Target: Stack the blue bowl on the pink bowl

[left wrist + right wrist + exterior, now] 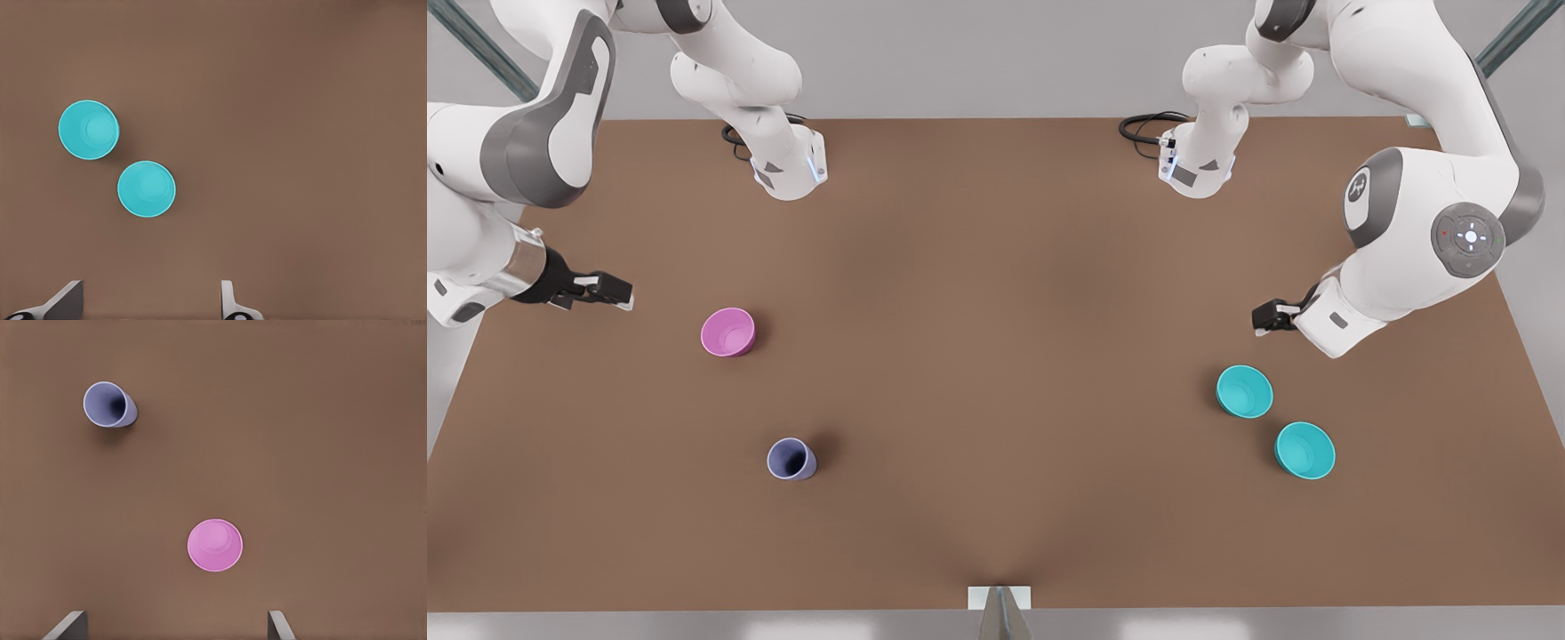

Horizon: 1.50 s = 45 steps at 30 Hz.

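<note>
The left gripper (1261, 322), fingers spread and empty, hangs high over the table, short of the nearer of 2 blue bowls (1245, 391) by the table's (996, 267) front-view right edge, while the pink bowl (728, 332) sits far across under the waiting, spread right gripper (624, 292)

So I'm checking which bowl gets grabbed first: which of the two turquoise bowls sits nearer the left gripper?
The blue bowl nearer the left gripper; its twin sits farther away.
</note>
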{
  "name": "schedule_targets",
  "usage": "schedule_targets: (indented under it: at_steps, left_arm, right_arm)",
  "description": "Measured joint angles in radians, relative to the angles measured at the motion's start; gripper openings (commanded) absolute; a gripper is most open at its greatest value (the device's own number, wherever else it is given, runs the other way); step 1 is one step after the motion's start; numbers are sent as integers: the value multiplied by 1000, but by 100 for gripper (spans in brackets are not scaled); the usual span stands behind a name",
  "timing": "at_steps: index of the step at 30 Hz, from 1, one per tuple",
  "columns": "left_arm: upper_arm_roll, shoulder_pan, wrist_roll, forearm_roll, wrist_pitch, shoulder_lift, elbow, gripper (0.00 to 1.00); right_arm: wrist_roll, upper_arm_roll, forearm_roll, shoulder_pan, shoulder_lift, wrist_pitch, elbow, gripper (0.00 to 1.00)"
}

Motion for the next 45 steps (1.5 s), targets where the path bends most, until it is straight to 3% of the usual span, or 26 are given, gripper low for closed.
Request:
schedule_targets:
  at_steps: [5, 10, 13, 21, 31, 39, 41, 42, 45]
  left_arm:
    - [0, 8, -4, -1, 2, 11, -2, 100]
    - [-1, 6, -7, -2, -7, 13, -3, 100]
    - [-2, 6, -8, -2, -12, 11, -3, 100]
    - [0, 10, -10, -3, -22, 29, -3, 100]
    - [0, 15, -12, 0, -24, 32, -3, 100]
    - [1, 21, -13, 2, -23, 39, -3, 100]
    - [1, 22, -13, 2, -23, 39, -3, 100]
    - [1, 22, -13, 3, -23, 39, -3, 100]
    - [1, 23, -13, 3, -22, 42, -2, 100]
  right_arm:
    - [-6, -1, 18, -7, 14, 2, -37, 100]
    - [-9, -23, 40, -37, -134, 157, -489, 100]
    - [-10, -32, 43, -64, -129, 312, -644, 100]
    - [-12, -34, 52, -118, 27, 581, -698, 100]
    - [-11, -34, 106, -118, 34, 937, -1004, 100]
    - [-11, -33, 124, -118, 110, 1113, -1024, 99]
    - [-14, -33, 127, -118, 111, 1132, -1021, 49]
    - [-16, -32, 129, -118, 111, 1139, -1019, 37]
    - [-32, -32, 143, -119, 110, 1151, -1014, 21]
